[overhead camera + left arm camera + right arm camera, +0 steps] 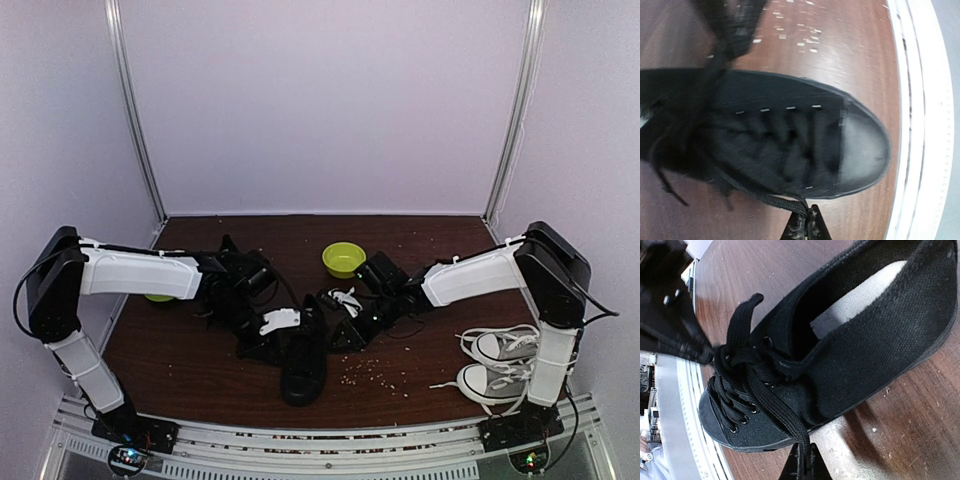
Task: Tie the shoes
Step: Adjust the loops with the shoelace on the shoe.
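Left claw is clenched on a strand of black lace, its tips pressed together with the strand pinched between them, just beside the flank of the black shoe. Right claw is clenched too, grasping a second flat strand of the same lace that runs from the eyelets down to its tips.

Seen from above, the shoe lies on the dark wooden surface near the middle of its front part, between the two arms, with its smooth toe cap pointing at the near edge. It rests on its sole, and the pale insole shows through the opening. Over the tongue the strands cross in a loose tangle; whether a knot has formed there I cannot tell.

Behind the shoe stands a yellow-green bowl. Pale crumbs are scattered just to the shoe's right. A pair of grey-and-white sneakers with white laces sits at the right front corner, well apart from the black shoe.
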